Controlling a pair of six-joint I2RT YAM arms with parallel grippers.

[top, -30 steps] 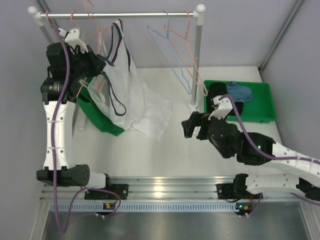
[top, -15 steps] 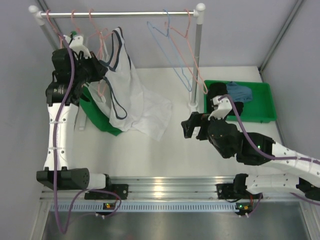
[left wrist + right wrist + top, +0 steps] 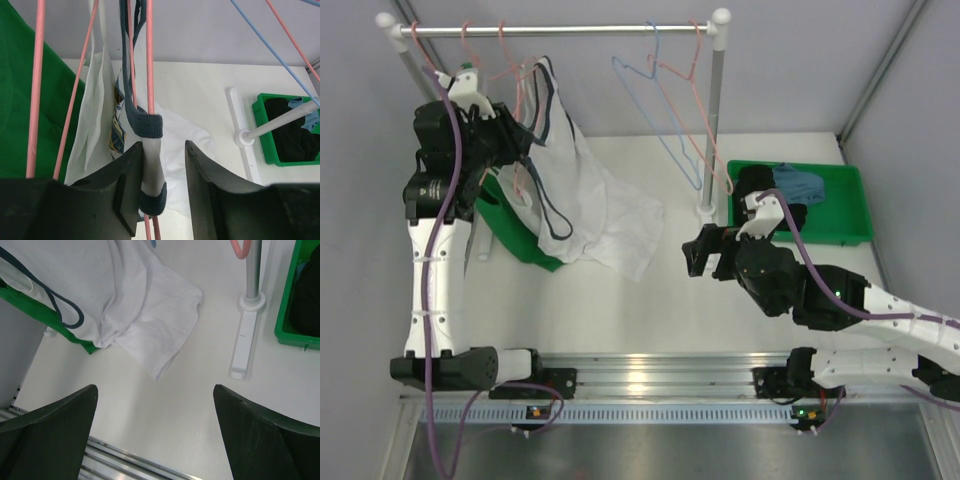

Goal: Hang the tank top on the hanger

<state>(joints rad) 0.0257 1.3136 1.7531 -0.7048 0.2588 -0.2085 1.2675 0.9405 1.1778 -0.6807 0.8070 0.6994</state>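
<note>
The tank top [image 3: 585,195] hangs by a strap [image 3: 150,127] at the pink hanger [image 3: 149,60], its bottom on the table [image 3: 620,300]. My left gripper [image 3: 163,146] is narrow around strap and hanger; I cannot tell if it pinches. My right gripper [image 3: 155,390] is wide, holding nothing. The strap may slip off if I pull. The blue and yellow letters [image 3: 116,135] are too folded to read.

The clothes rail [image 3: 580,30] spans the desk's [image 3: 650,300] far edge. The hanger [image 3: 149,60] sits below the rail's left end, against the tank top's [image 3: 590,200] strap. The top drapes past a green garment at the left edge and onto the desk. Further hangers [image 3: 275,52] hang toward the right end. A bin [image 3: 860,215], holding clothes [image 3: 800,185], occupies the far right corner.
</note>
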